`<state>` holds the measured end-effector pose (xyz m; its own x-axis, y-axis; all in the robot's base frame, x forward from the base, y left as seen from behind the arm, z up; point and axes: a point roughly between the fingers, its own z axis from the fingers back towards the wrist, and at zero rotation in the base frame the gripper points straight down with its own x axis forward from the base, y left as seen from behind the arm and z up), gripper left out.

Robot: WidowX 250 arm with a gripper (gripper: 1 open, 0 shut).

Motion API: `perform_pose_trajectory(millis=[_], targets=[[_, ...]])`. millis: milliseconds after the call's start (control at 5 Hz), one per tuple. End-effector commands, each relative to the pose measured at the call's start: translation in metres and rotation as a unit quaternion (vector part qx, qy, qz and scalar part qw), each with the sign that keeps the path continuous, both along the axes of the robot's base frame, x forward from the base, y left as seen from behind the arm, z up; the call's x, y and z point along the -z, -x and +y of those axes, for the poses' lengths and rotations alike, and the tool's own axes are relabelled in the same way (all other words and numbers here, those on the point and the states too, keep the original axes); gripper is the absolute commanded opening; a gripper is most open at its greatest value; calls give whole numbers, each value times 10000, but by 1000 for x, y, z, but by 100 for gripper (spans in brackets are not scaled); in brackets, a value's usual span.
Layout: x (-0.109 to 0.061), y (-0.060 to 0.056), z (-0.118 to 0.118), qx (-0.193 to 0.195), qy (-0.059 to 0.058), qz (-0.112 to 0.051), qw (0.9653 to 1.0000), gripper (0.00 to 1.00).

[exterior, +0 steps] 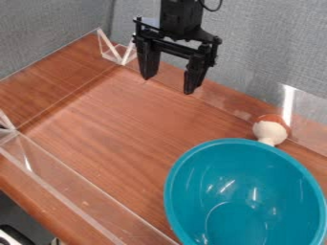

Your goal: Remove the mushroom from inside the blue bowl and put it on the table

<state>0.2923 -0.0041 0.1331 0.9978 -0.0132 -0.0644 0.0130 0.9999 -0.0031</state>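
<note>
The blue bowl (244, 195) sits at the lower right of the table (115, 115), its smooth inside showing nothing in it. The mushroom (270, 129), small and cream-white with a tan-tinged cap, lies on the wood just beyond the bowl's far rim, near the right wall. My gripper (171, 78) hangs above the table at the back, left of the mushroom and well apart from it. Its two black fingers (148, 65) point down and stand open with nothing between them.
Low clear acrylic walls (52, 167) edge the table on the left, front and back right. A grey backdrop stands behind. Bare wood stretches across the middle and left of the tabletop.
</note>
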Motion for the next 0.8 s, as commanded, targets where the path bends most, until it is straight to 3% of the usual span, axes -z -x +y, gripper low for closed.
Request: perform_pose_trajectory(millis=[0,200,600], targets=[[7,-1,-5,38,10,65,10000,100],[15,-6,-16,135,28,82,9999,100],[30,-37,-88,612,109,-111,9980,100]])
